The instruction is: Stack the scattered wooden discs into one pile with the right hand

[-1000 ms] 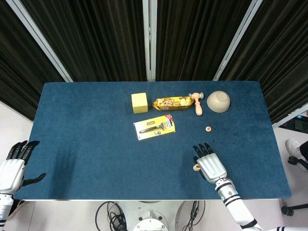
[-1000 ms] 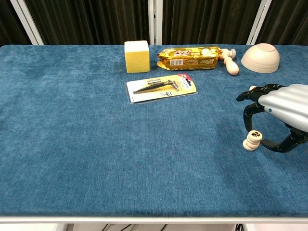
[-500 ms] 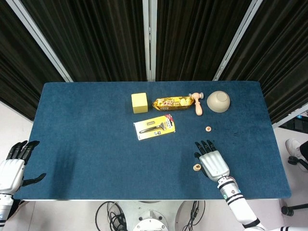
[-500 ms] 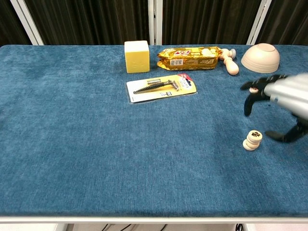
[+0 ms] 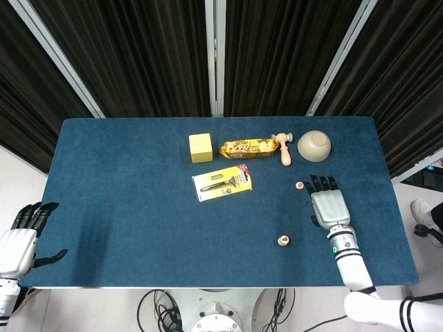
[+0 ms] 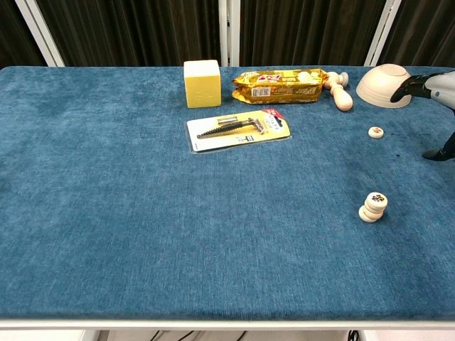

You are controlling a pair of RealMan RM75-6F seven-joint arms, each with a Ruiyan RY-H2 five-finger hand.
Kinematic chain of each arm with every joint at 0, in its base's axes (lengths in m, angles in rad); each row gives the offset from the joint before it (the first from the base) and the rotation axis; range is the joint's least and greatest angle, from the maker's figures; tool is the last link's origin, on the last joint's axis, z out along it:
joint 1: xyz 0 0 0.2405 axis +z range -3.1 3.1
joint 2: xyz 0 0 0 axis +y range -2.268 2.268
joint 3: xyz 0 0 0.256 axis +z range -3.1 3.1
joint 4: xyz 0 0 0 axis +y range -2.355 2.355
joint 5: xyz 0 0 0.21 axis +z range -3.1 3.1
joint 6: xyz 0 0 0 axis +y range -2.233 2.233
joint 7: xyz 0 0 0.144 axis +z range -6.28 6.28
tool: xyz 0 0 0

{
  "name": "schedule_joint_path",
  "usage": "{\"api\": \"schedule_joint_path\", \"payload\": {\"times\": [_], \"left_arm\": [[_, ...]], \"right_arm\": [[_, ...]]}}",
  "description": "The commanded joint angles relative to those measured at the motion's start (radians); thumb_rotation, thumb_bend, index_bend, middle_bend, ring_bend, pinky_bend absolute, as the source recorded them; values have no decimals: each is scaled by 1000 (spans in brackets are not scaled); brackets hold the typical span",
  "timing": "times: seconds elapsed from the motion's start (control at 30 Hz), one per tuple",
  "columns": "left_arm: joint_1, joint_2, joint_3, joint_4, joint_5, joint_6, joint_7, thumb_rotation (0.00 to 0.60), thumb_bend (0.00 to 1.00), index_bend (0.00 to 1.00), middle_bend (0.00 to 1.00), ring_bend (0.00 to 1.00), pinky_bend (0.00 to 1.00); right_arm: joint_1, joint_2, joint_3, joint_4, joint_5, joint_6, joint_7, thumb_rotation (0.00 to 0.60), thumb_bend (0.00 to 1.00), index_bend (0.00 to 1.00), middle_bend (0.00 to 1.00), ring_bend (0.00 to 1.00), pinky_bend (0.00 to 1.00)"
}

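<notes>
A small pile of wooden discs [image 5: 282, 241] [image 6: 372, 207] stands on the blue table near the front right. One loose disc [image 5: 300, 185] [image 6: 376, 132] lies further back, in front of the bowl. My right hand [image 5: 327, 203] [image 6: 437, 92] hovers just right of the loose disc, fingers spread and holding nothing; the chest view shows only its edge. My left hand [image 5: 19, 238] rests off the table's front left corner, fingers apart and empty.
Along the back stand a yellow block [image 5: 201, 147], a snack packet [image 5: 249, 147], a wooden mallet-like toy [image 5: 284, 146] and an upturned beige bowl [image 5: 314, 145]. A packaged razor [image 5: 222, 184] lies mid-table.
My right hand has left the pile and moved back and to the right, now beside the loose disc. The pile stays put. The left hand has not moved.
</notes>
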State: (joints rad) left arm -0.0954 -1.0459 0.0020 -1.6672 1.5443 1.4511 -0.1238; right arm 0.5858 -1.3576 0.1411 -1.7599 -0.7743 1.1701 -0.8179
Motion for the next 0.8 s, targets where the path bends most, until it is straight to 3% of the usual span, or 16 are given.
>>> {"api": "schedule_joint_path", "payload": {"times": [0.03,0.13,0.3,0.5,0.8], "left_arm": [[0,0,0,2,-1,-1,-3,600,127,109,88,0,0],[-1,0,0,4,-1,-2,-7,600,127,109,87,0,0],[-1,-1,0,5,1,-1,-13,600,126,109,87,0,0],[-3,-2,1,10,1,-4,-19,600,127,109,88,0,0],[-6,-7,2,19,0,-12,-20,600,127,109,88,0,0]], "right_arm": [[60,-35,43,78,101,-37,-44,600,64,122,5,0,0],[88,-64,57,116,118,-34,-52,600,9,149,7,0,0],[123,-126,80,199,154,-40,-42,600,0,260,25,0,0],[152,-198,109,307,270,-74,-28,600,0,273,25,0,0],[166,-266,106,433,259,-95,21,600,72,280,30,0,0]]}}
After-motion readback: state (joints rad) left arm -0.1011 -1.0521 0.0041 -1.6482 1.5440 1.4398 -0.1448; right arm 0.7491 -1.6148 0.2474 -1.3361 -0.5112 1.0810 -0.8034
